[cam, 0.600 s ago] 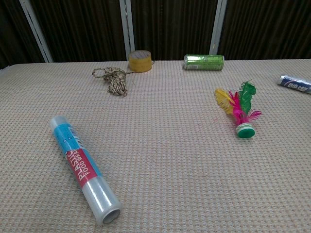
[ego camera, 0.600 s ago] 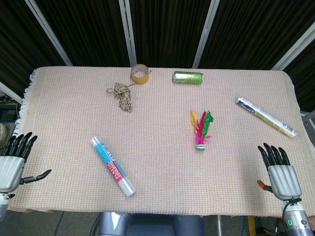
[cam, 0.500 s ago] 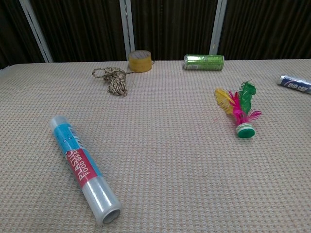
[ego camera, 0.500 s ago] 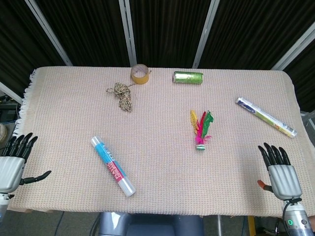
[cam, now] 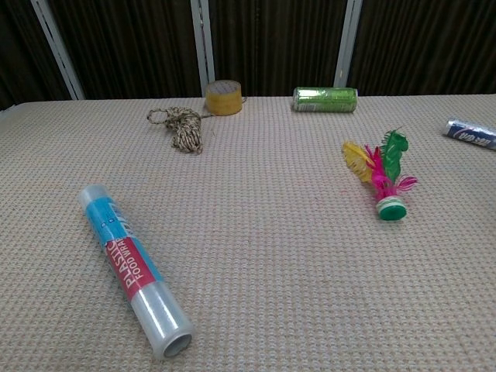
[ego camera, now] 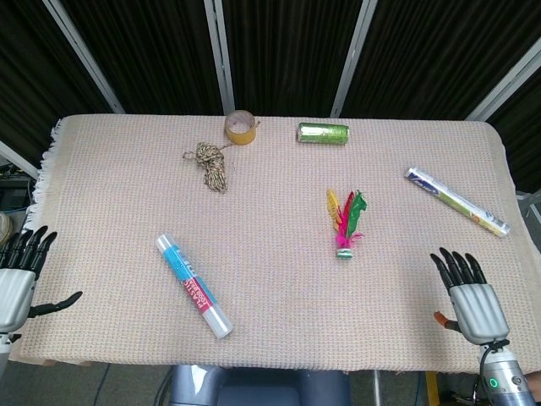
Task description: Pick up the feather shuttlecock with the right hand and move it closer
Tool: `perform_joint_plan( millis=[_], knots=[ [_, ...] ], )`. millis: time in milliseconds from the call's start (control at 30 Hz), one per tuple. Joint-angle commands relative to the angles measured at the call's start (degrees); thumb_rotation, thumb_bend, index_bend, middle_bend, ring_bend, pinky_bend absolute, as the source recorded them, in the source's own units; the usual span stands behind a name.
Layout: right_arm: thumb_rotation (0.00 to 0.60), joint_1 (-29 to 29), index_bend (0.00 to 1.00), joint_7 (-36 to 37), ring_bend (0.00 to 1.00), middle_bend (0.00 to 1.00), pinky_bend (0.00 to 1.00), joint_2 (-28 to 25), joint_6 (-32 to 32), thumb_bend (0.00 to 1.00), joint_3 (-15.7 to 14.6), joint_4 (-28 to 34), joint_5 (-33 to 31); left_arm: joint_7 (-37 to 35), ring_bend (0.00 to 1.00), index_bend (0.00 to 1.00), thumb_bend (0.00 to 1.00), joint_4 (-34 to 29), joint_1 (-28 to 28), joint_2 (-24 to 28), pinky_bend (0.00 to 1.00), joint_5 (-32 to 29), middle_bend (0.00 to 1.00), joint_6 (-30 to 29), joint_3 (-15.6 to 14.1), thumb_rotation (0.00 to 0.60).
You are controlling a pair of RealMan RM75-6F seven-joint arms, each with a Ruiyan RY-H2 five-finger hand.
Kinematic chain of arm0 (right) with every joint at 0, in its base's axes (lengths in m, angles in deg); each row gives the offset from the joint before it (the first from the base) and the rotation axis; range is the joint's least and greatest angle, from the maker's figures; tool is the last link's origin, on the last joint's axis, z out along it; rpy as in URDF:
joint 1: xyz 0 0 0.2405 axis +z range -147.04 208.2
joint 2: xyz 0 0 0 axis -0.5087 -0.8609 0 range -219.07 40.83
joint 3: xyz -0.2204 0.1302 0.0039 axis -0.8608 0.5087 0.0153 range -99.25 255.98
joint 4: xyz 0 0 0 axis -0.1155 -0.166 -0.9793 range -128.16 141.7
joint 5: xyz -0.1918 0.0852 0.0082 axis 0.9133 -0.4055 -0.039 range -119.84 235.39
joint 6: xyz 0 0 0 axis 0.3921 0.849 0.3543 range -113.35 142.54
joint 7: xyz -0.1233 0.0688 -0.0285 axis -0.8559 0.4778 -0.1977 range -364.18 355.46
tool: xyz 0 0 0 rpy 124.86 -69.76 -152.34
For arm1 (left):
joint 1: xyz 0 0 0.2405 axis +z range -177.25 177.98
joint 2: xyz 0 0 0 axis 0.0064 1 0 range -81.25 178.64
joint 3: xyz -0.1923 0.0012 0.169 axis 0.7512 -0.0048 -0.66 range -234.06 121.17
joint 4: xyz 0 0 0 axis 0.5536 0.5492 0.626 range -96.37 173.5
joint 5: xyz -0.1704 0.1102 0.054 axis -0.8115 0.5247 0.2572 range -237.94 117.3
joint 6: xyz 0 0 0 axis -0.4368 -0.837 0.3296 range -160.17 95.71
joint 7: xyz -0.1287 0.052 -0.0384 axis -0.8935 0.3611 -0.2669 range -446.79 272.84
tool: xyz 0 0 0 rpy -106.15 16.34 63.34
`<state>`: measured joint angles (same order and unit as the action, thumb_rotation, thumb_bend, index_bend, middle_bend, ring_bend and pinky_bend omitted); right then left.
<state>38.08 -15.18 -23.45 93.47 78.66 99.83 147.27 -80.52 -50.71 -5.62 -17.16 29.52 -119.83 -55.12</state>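
"PLASTIC FOOD WRAP" (seemingly) on roll (cam: 133, 270)

Even, bright overhead light on the cloth-covered table (ego camera: 270, 279), faint soft shadows, dark backdrop, both views sharp.

Right hand (ego camera: 472, 298): I hold it low at the near right, back of the hand facing up, empty.
Right fingers (ego camera: 452, 267): straight and slightly apart, pointing away from me; my thumb juts out to the inner side.
Right wrist (ego camera: 500, 381): it drops out of the head view at the bottom edge.
Left hand (ego camera: 17, 283): at the near left edge, back up, holding nothing.
Left fingers (ego camera: 30, 245): extended, a little spread; my thumb sticks out sideways toward the middle.
Chest view: neither of my hands shows.
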Motion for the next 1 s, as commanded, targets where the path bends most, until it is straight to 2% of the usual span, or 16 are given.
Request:
perform_joint_plan(
  millis=[33, 167, 400, 533, 667, 867, 1000],
  knots=[
    [0.6, 3.15, 0.02, 2.43, 0.0, 0.0, 0.0, -0.59, -2.58, 0.07, -0.24, -1.08, 3.53, -0.45, 0.0, 0.0, 0.09, 0.84, 0.14, -0.32, 0.0, 0.42, 0.0, -0.73, 0.29, 0.329],
    [0.6, 9.88, 0.08, 9.27, 0.0, 0.02, 0.0, 3.43, -3.62, 0.07, 2.45, -9.62, 9.86, 0.38, 0.0, 0.0, 0.09, 1.83, -0.28, -1.28, 0.0, -0.87, 0.0, 0.35, 0.8, 0.338],
    [0.6, 18.92, 0.14, 14.56, 0.0, 0.07, 0.0, 7.8, -9.57, 0.07, 3.96, -19.09, 13.24, 2.45, 0.0, 0.0, 0.1, 2.85, -1.34, -2.92, 0.0, -3.29, 0.0, 3.06, 1.5, 0.344],
    [0.6, 23.28, 0.24, 16.71, 0.0, 0.12, 0.02, 10.44, -12.93, 0.11, 3.73, -23.64, 14.67, 3.49, 0.0, 0.0, 0.12, 3.98, -1.74, -3.87, 0.0, -4.53, 0.0, 3.82, 2.07, 0.343],
    [0.6, 27.54, 0.3, 21.58, 0.0, 0.15, 0.04, 14.47, -14.7, 0.12, 2.98, -31.15, 16.46, 4.54, 0.0, 0.0, 0.12, 4.8, -2.07, -4.75, 0.0, -5.96, 0.0, 4.82, 2.47, 0.337],
    [0.6, 32.56, 0.32, 26.85, 0.0, 0.15, 0.04, 19.65, -16.57, 0.14, 0.4, -43.98, 19.12, 6.4, 0.0, 0.0, 0.12, 5.29, -2.19, -5.92, 0.0, -7.43, 0.0, 4.92, 3.08, 0.343],
    [0.6, 35.34, 0.35, 29.62, 0.0, 0.17, 0.05, 21.9, -17.05, 0.15, -1.54, -50.4, 20.77, 7.63, 0.0, 0.0, 0.12, 5.81, -2.17, -6.58, 0.0, -7.95, 0.0, 4.65, 3.3, 0.342]
  ],
)
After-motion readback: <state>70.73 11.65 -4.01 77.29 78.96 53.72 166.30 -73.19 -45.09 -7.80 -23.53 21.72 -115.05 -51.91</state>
